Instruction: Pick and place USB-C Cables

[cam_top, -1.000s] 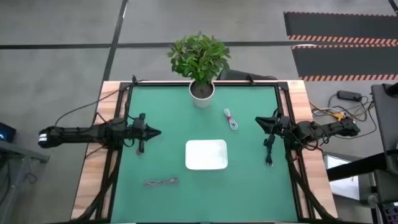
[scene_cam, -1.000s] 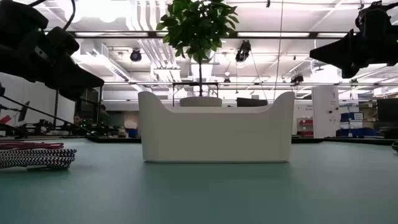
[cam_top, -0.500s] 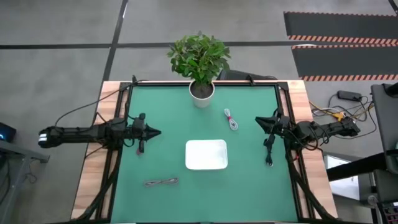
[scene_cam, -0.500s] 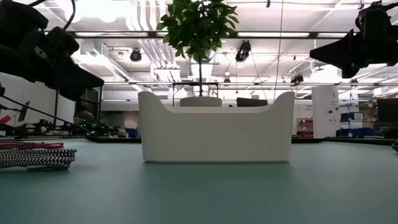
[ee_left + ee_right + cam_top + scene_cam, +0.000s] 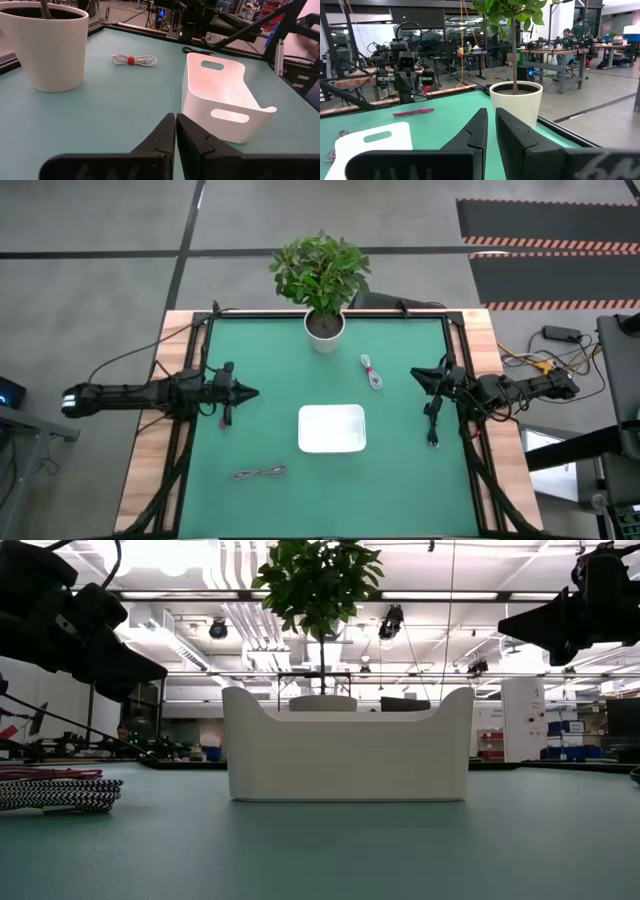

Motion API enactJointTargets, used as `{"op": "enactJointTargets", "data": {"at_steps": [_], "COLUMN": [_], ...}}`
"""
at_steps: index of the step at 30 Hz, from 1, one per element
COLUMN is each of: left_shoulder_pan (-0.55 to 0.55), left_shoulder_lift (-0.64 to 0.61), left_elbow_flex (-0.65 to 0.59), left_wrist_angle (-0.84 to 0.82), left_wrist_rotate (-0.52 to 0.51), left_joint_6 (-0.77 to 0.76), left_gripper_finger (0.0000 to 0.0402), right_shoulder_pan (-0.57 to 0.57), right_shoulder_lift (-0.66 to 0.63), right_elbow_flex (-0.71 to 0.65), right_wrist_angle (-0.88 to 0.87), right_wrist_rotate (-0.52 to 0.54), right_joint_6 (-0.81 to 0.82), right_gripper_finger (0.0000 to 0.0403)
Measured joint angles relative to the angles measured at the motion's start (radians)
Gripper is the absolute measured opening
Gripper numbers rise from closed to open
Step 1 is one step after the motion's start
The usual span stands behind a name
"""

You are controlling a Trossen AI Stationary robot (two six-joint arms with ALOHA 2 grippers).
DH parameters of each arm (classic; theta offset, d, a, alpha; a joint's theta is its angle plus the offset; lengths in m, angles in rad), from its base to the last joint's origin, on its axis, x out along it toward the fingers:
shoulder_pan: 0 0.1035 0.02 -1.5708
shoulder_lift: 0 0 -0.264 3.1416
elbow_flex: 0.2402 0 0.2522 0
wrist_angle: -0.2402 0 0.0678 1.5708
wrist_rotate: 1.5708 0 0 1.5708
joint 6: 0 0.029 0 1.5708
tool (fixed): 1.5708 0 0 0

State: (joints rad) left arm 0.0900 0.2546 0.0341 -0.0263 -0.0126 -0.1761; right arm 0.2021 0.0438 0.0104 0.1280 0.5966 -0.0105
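A white tray [image 5: 332, 428] sits mid-table. A white-grey cable with a red tie [image 5: 372, 372] lies beyond it, toward the plant; the left wrist view shows this cable [image 5: 134, 60] too. The grey-brown cable [image 5: 260, 473] lies near the front edge, left of the tray. The magenta-pink cable [image 5: 413, 112] lies on the mat by my left arm. A black cable [image 5: 433, 435] lies beside my right arm. My left gripper [image 5: 255, 392] hovers shut left of the tray. My right gripper [image 5: 414, 372] hovers shut to the tray's right.
A potted plant in a white pot [image 5: 324, 330] stands at the far middle of the green mat. Wooden strips and black frame rails [image 5: 190, 440] border the mat on both sides. In the low view the tray [image 5: 348, 745] blocks the centre.
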Motion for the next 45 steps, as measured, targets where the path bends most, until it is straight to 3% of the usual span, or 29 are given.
{"op": "enactJointTargets", "data": {"at_steps": [40,43,45], "left_shoulder_pan": [0.000,0.000,0.000], "left_shoulder_lift": [0.000,0.000,0.000], "left_elbow_flex": [0.000,0.000,0.000], "left_wrist_angle": [0.000,0.000,0.000], "left_wrist_rotate": [0.000,0.000,0.000], "left_joint_6": [0.000,0.000,0.013], "left_gripper_finger": [0.0000,0.0000,0.0000], "right_shoulder_pan": [0.000,0.000,0.000], "right_shoulder_lift": [0.000,0.000,0.000], "right_elbow_flex": [0.000,0.000,0.000], "right_wrist_angle": [0.012,0.011,0.013], "right_wrist_rotate": [0.000,0.000,0.000], "right_joint_6": [0.001,0.049,0.186], "right_gripper_finger": [0.0027,0.0027,0.0027]}}
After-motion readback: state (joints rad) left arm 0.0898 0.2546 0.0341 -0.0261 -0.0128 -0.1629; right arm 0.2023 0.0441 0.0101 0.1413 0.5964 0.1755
